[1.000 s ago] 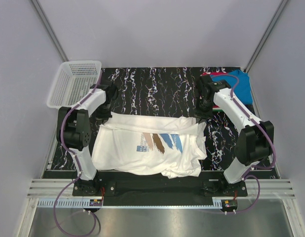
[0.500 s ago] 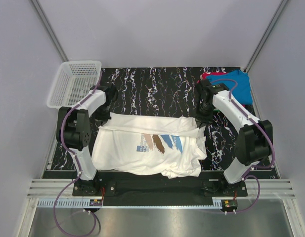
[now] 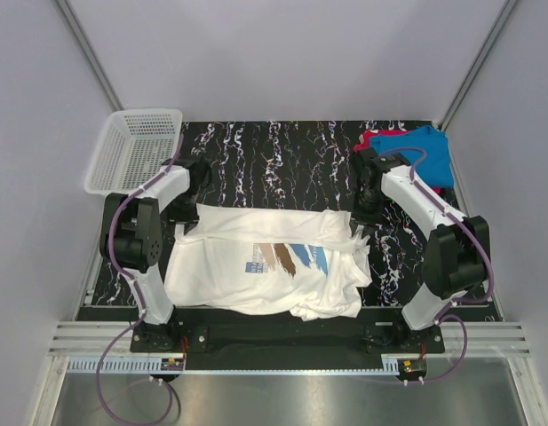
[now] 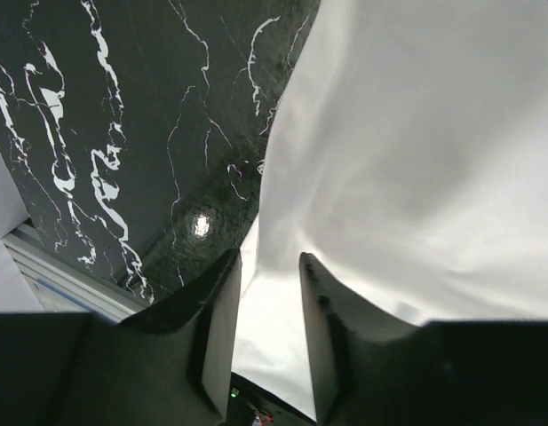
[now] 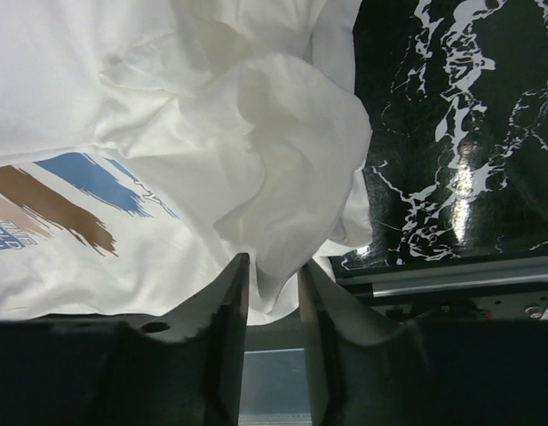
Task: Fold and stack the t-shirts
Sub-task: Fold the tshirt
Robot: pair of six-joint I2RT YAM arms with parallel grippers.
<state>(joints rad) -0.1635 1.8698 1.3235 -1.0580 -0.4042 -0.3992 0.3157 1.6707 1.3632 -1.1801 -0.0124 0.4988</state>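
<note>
The large white t-shirt (image 3: 274,262) with the blue and brown brush print lies spread on the black marble table (image 3: 282,155) between the arms, creased at its right and near sides. My left gripper (image 3: 186,222) (image 4: 269,259) hangs over the shirt's far left corner. Its jaws are parted, and white cloth (image 4: 416,160) shows in the gap below them. My right gripper (image 3: 361,226) (image 5: 273,264) is over the far right corner, also open, with a loose fold of the shirt (image 5: 291,151) reaching between its fingers. A blue t-shirt (image 3: 424,155) lies on a red one (image 3: 373,138) at the far right.
A white mesh basket (image 3: 131,151) sits at the far left corner of the table. Grey walls close in on both sides. A metal rail (image 3: 282,342) runs along the near edge by the arm bases.
Both grippers went from shut to open and let go of the shirt's far corners. The far edge has settled onto the table, and both wrists dropped slightly towards me.
</note>
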